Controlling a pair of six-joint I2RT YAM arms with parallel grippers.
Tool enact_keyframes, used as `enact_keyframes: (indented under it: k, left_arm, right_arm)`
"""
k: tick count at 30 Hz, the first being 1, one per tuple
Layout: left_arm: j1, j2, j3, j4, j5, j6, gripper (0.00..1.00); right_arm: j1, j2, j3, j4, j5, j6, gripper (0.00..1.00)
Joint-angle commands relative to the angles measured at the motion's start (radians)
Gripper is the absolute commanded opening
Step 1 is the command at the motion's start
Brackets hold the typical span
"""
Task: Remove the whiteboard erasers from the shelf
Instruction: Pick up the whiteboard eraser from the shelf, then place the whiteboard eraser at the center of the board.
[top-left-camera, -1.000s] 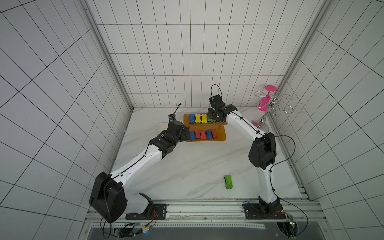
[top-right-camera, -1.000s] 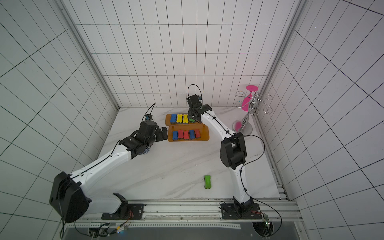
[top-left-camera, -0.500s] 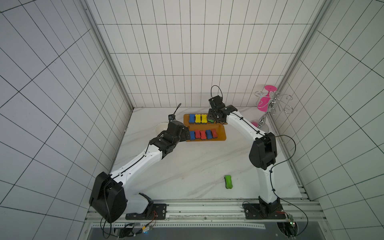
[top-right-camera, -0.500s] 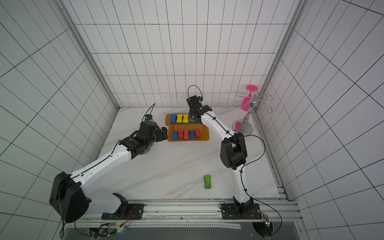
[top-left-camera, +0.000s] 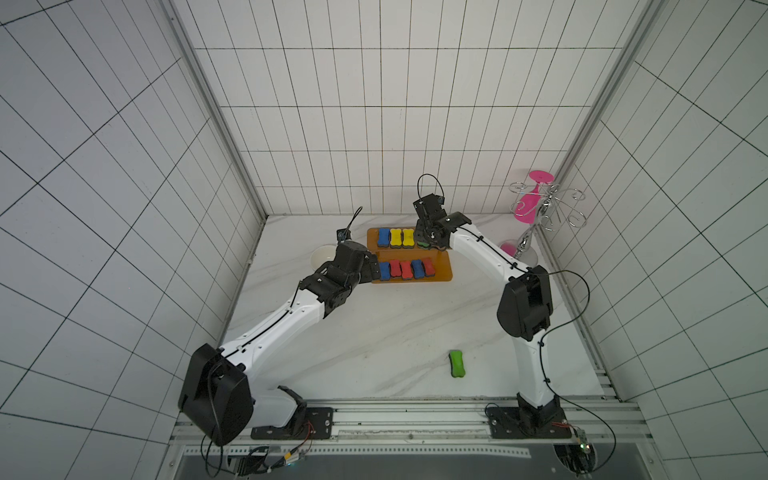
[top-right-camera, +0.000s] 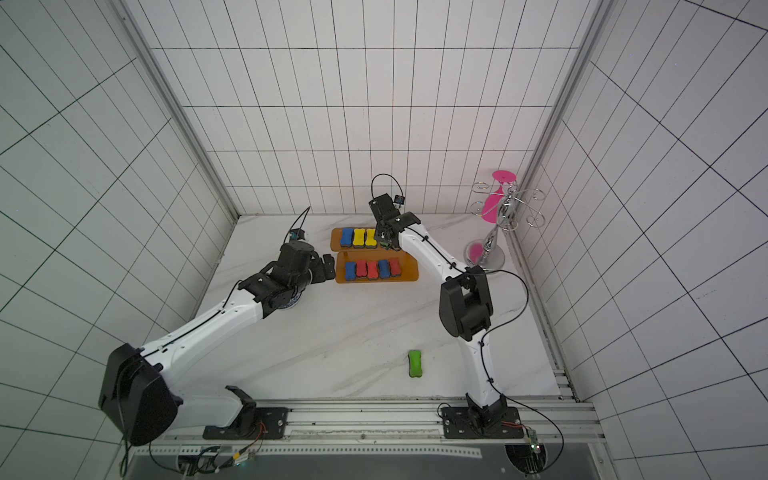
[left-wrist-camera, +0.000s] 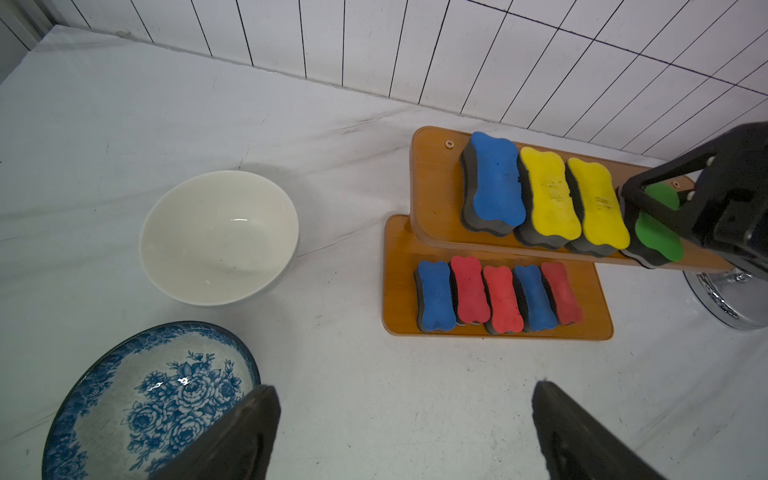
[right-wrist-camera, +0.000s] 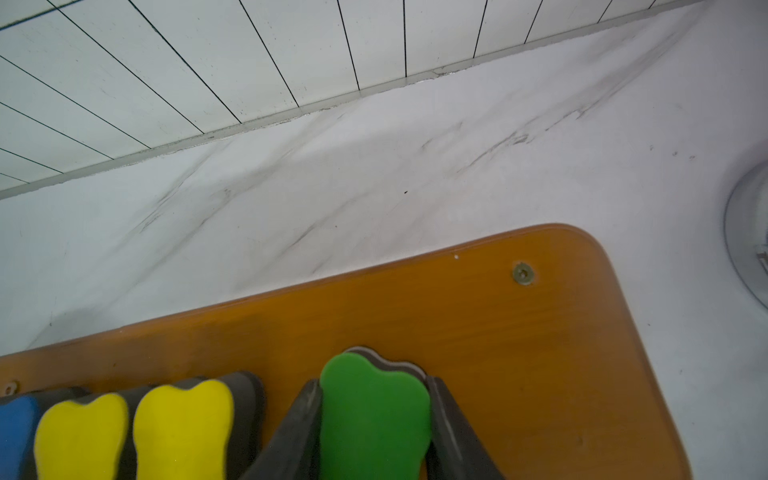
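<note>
The orange-brown shelf (left-wrist-camera: 432, 195) stands at the back of the table. Its upper board carries a blue eraser (left-wrist-camera: 494, 183), two yellow ones (left-wrist-camera: 548, 191) and a green eraser (right-wrist-camera: 374, 415). My right gripper (right-wrist-camera: 373, 382) is shut on this green eraser, one finger pressing each long side, and the eraser still rests on the board. The lower board (top-left-camera: 442, 270) holds a row of blue and red erasers (left-wrist-camera: 503, 299). Another green eraser (top-left-camera: 456, 363) lies on the table near the front. My left gripper (left-wrist-camera: 403, 386) hangs open and empty over the table by the shelf's left end.
A white bowl (left-wrist-camera: 220, 237) and a blue floral plate (left-wrist-camera: 153, 399) sit left of the shelf, under my left arm. A silver wire rack (top-left-camera: 544, 203) with a pink glass (top-left-camera: 530, 203) stands in the back right corner, its base close to the shelf's right end.
My right gripper's fingers have closed in onto the green eraser on the upper board. Both arms have stayed nearly where they were.
</note>
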Motion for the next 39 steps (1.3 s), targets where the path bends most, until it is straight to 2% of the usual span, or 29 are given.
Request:
enact_keyframes:
  k: [1, 4, 9, 15, 17, 21, 25, 28, 33, 39]
  left_arm:
    - [0.004, -0.026, -0.011, 0.003, -0.020, -0.001, 0.98]
    - [0.004, -0.026, -0.009, 0.003, -0.020, -0.002, 0.98]
    - [0.005, -0.041, -0.002, -0.019, -0.013, -0.005, 0.98]
    - [0.004, -0.106, -0.031, -0.052, -0.004, -0.003, 0.98]
    - [0.006, -0.129, -0.050, -0.054, 0.010, -0.007, 0.98]
    - [0.004, -0.171, -0.095, -0.057, 0.048, -0.007, 0.98]
    - [0.008, -0.198, -0.125, -0.048, 0.065, 0.008, 0.98]
    - [0.005, -0.207, -0.128, -0.044, 0.088, 0.011, 0.98]
    - [-0.004, -0.206, -0.140, -0.043, 0.119, -0.002, 0.98]
    - [-0.010, -0.228, -0.154, -0.047, 0.096, 0.000, 0.98]
  right_arm:
    - [0.000, -0.017, -0.041, -0.074, 0.008, -0.011, 0.32]
    - [-0.003, -0.036, -0.054, -0.071, -0.011, -0.031, 0.28]
    - [-0.007, -0.095, -0.076, -0.048, -0.061, -0.076, 0.26]
    - [0.010, -0.226, -0.156, -0.039, -0.118, -0.107, 0.22]
    - [0.033, -0.298, -0.257, -0.009, -0.121, -0.103, 0.22]
    - [0.116, -0.495, -0.561, 0.067, -0.105, -0.067, 0.22]
    - [0.251, -0.669, -0.888, 0.141, -0.074, 0.036, 0.22]
    - [0.366, -0.747, -1.078, 0.200, -0.066, 0.126, 0.21]
    - [0.494, -0.763, -1.247, 0.279, -0.024, 0.228, 0.22]
    - [0.519, -0.741, -1.332, 0.321, -0.028, 0.270, 0.23]
